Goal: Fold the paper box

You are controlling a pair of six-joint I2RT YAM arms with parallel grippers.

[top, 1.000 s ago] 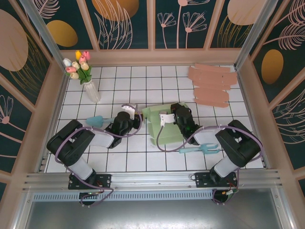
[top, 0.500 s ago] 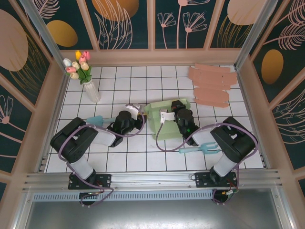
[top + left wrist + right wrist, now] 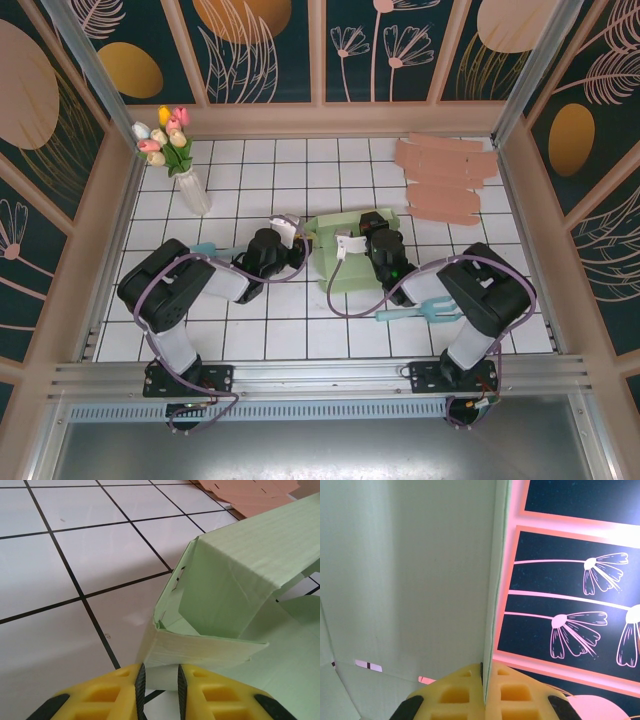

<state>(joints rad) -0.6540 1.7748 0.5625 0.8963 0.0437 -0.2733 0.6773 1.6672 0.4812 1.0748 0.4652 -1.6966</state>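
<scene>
The pale green paper box (image 3: pixel 340 272) lies partly folded at the table's middle. In the left wrist view its near corner and raised panel (image 3: pixel 240 570) stand just ahead of my left gripper (image 3: pixel 161 680). The yellow fingers (image 3: pixel 100 695) sit a narrow gap apart, with the box's lower flap edge in that gap. From above, my left gripper (image 3: pixel 300 245) meets the box's left side. My right gripper (image 3: pixel 370 222) is at the box's far side, shut on an upright wall of the box (image 3: pixel 410 570), whose edge runs between the fingertips (image 3: pixel 483 680).
A stack of flat pink cardboard blanks (image 3: pixel 445 180) lies at the back right, also in the left wrist view (image 3: pixel 250 492). A vase of tulips (image 3: pixel 175 150) stands back left. Teal tools lie by the left arm (image 3: pixel 205 250) and the right arm (image 3: pixel 425 310).
My left gripper has moved right, up against the box's left corner. The box has drawn in and become more compact, while the right gripper keeps its hold on the wall.
</scene>
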